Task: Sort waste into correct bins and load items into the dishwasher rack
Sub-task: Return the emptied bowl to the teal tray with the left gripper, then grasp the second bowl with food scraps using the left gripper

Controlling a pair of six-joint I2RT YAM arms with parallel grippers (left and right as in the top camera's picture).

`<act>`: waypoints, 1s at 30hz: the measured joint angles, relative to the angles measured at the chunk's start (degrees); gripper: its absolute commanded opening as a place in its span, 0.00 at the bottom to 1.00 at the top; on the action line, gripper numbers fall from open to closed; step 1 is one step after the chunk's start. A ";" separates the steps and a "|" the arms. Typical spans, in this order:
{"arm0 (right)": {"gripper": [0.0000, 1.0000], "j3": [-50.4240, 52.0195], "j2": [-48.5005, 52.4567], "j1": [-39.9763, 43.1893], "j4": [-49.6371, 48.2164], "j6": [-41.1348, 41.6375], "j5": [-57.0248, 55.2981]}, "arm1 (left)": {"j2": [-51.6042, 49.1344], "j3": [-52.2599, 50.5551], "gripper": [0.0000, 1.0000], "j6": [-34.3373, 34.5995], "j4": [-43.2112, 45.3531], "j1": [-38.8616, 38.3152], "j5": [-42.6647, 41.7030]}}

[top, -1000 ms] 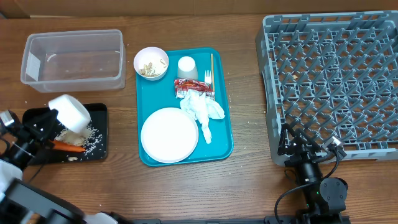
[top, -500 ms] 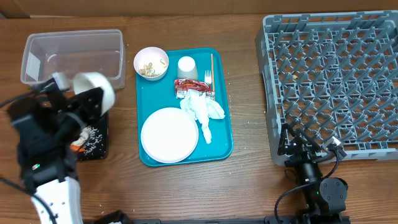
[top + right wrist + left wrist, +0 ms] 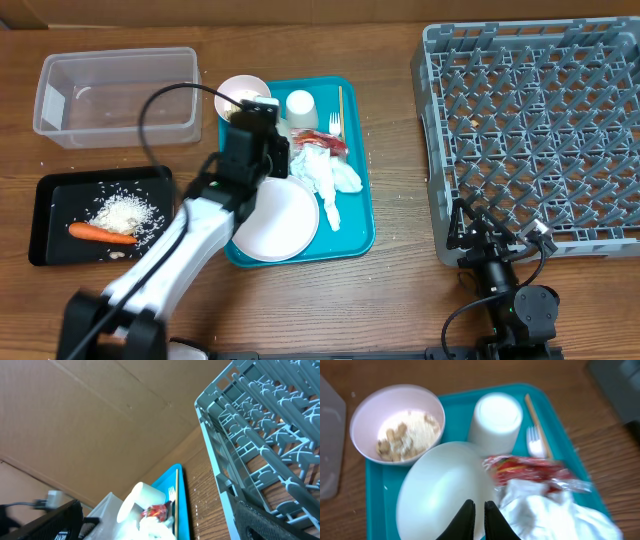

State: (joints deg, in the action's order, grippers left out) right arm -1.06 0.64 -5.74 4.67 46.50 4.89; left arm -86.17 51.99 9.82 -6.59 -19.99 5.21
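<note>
My left gripper [image 3: 262, 150] [image 3: 479, 510] is shut on the rim of an empty white bowl [image 3: 440, 492] and holds it over the teal tray, above the round white plate [image 3: 280, 222]. A pinkish bowl of food scraps [image 3: 243, 97] [image 3: 397, 430], a white cup [image 3: 300, 106] [image 3: 496, 417], a red wrapper [image 3: 322, 141] [image 3: 530, 470], white tissue [image 3: 332, 178] [image 3: 545, 515], a chopstick [image 3: 340, 100] and a fork [image 3: 335, 123] lie on that tray. The black tray [image 3: 50, 205] holds rice [image 3: 125, 212] and a carrot [image 3: 100, 232]. The clear tub [image 3: 115, 92] is empty. My right gripper [image 3: 478, 238] rests by the grey rack [image 3: 540, 130].
The teal tray [image 3: 360, 215] lies in the middle of the wooden table. The rack fills the right side, and its front left corner is close to the right gripper. Loose rice grains lie around the black tray.
My left arm has swung right with the white bowl, from over the black tray to over the teal tray. The rice and carrot on the black tray are uncovered. The right arm has not moved.
</note>
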 measured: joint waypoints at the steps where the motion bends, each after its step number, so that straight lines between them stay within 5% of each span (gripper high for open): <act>1: 1.00 0.00 0.00 0.02 0.02 0.00 0.00 | -2.78 -0.02 0.11 -0.42 0.68 -0.39 1.20; 9: 1.00 0.00 0.00 0.02 0.04 -0.02 0.00 | -7.10 -0.04 0.19 -1.38 3.65 -0.55 7.39; 15: 1.00 0.00 0.00 0.02 0.04 0.02 0.00 | -7.10 1.79 0.37 -1.90 3.19 -0.50 12.09; 19: 1.00 0.00 0.00 0.02 0.02 0.00 -0.02 | -7.10 8.79 0.50 -2.01 -7.72 0.72 9.27; 25: 1.00 0.00 0.00 0.00 0.00 0.00 0.00 | -10.10 31.61 0.51 -4.48 -31.45 6.03 1.51; 30: 1.00 0.00 0.00 0.02 0.04 0.02 0.00 | -17.53 46.73 0.51 -6.23 -39.58 11.19 -7.10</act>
State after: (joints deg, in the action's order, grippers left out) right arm -1.06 0.64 -5.72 4.71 46.52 4.89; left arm -103.70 98.72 3.60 -46.17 -8.80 -1.89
